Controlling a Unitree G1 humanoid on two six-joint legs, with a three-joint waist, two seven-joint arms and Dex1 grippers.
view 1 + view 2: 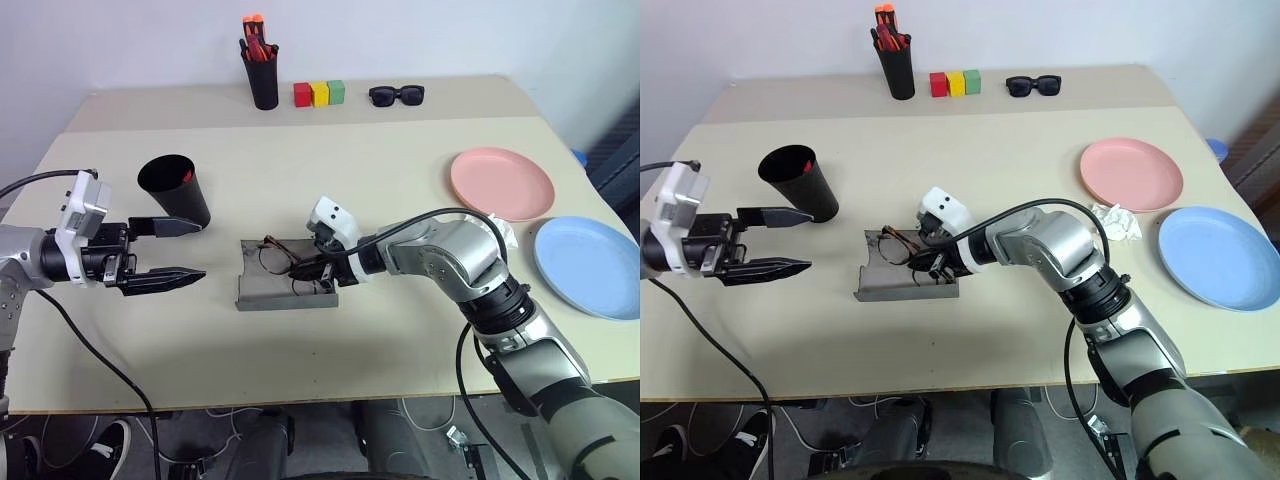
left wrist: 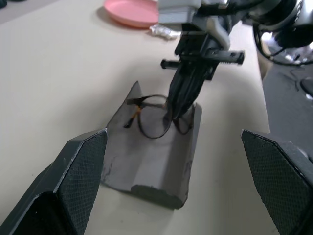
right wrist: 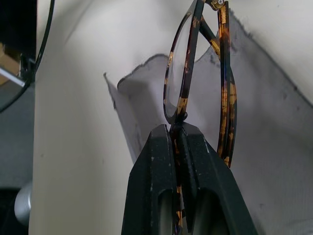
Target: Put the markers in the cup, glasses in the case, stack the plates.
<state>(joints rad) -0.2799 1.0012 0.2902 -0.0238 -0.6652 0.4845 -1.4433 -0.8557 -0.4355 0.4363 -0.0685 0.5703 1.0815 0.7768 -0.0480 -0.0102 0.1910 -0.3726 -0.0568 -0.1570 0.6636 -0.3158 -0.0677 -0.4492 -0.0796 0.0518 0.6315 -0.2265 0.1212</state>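
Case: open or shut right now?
Open. The grey case lies spread on the table, its inside showing, with the glasses over it, pinched in the right gripper.

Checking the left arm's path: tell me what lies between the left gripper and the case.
Bare tabletop separates the open left gripper from the grey case, as the left eye view shows.

Right gripper: over the case, glasses between its fingers.
Left gripper: left of the case, apart.
Cup: just behind the left gripper.
Plates: far right of both.
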